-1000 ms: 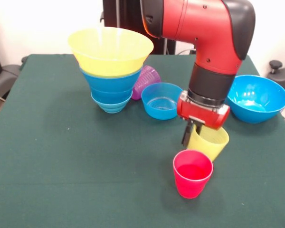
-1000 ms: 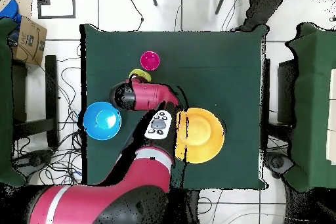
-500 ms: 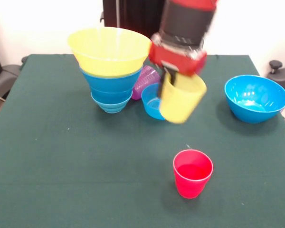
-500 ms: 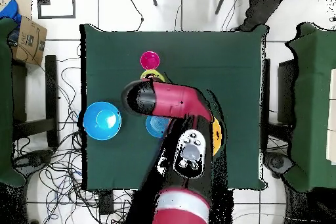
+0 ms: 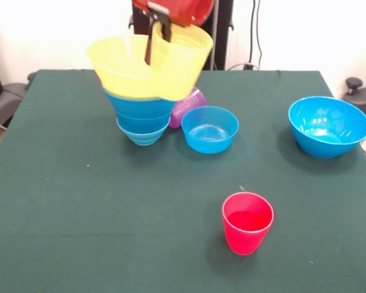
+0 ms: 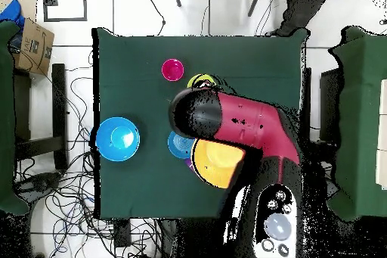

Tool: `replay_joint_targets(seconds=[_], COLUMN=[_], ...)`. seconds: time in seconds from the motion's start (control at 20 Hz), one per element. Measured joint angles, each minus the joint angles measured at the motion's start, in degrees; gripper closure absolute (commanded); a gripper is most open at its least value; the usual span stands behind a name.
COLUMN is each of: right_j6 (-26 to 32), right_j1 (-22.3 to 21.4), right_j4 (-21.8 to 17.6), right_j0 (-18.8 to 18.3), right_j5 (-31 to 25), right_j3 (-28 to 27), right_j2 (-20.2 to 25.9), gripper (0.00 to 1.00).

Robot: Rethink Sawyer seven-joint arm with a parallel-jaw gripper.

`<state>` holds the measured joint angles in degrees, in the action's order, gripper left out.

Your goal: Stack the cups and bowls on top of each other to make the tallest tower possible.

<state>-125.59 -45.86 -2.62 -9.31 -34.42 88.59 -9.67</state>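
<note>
While the yellow cup (image 5: 184,61) hangs up high by the tower (image 5: 143,91), I read the step in hand as the carry-and-drop into the big yellow bowl (image 5: 125,67) on top. The gripper (image 5: 158,33) is clamped on the cup's rim: one dark finger (image 5: 149,44) runs down outside the cup's left side, and the other is inside the cup, in sight at its mouth. In the front view the cup overlaps the bowl's right rim. Whether it is over the bowl or in front of it I cannot tell; the overhead view has the arm covering most of that zone.

The tower sits toward the far-left part of the table (image 5: 79,213), pedestal side. A purple cup (image 5: 189,104) lies on its side just behind it, and a small blue bowl (image 5: 210,129) stands just beside it. A large blue bowl (image 5: 328,126) is near the right edge, and a red cup (image 5: 247,222) stands upright toward the near edge, well apart from the rest.

How I'd run it:
- centre the cup over the middle of the bowl before descending, since the stack looks top-heavy and a hit on the rim could tip it
- cup looks tilted in the grip, so level it first
- descend slowly and open only once the base is seated
- retract straight up, clear of the rim
</note>
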Motion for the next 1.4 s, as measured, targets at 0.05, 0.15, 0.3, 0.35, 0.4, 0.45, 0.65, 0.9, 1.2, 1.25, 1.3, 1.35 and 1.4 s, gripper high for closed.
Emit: replay_joint_targets(seconds=[0.05, 0.15, 0.3, 0.35, 0.4, 0.45, 0.65, 0.9, 1.2, 1.25, 1.3, 1.35, 1.4], right_j6=[0.01, 0.01, 0.01, 0.01, 0.01, 0.01, 0.01, 0.01, 0.01, 0.01, 0.01, 0.01, 0.01], right_j1=[-0.36, -1.48, -2.60, -3.27, -3.57, -3.87, -4.94, -6.09, -6.51, -6.50, -6.44, -6.41, -6.39], right_j4=[-0.20, -0.85, -1.57, -2.03, -2.35, -2.68, -3.81, -4.97, -7.68, -8.00, -8.84, -9.42, -9.80], right_j0=[-0.25, -1.05, -1.86, -2.51, -2.93, -3.34, -5.31, -7.76, -10.21, -10.32, -10.53, -10.63, -10.69], right_j5=[-0.01, 0.00, -0.01, -0.01, -0.01, 0.00, 0.00, 0.00, 0.01, 0.01, 0.01, 0.01, 0.02], right_j3=[0.06, 0.31, 1.11, 1.98, 2.52, 3.06, 5.71, 8.95, 11.43, 11.52, 11.68, 11.75, 11.78], right_j2=[0.21, 1.06, 2.26, 3.29, 3.88, 4.48, 6.79, 9.31, 11.98, 12.17, 12.66, 13.05, 13.36], gripper=[1.00, 1.00, 1.00, 1.00, 1.00, 1.00, 1.00, 1.00, 1.00, 1.00, 1.00, 1.00, 1.00])
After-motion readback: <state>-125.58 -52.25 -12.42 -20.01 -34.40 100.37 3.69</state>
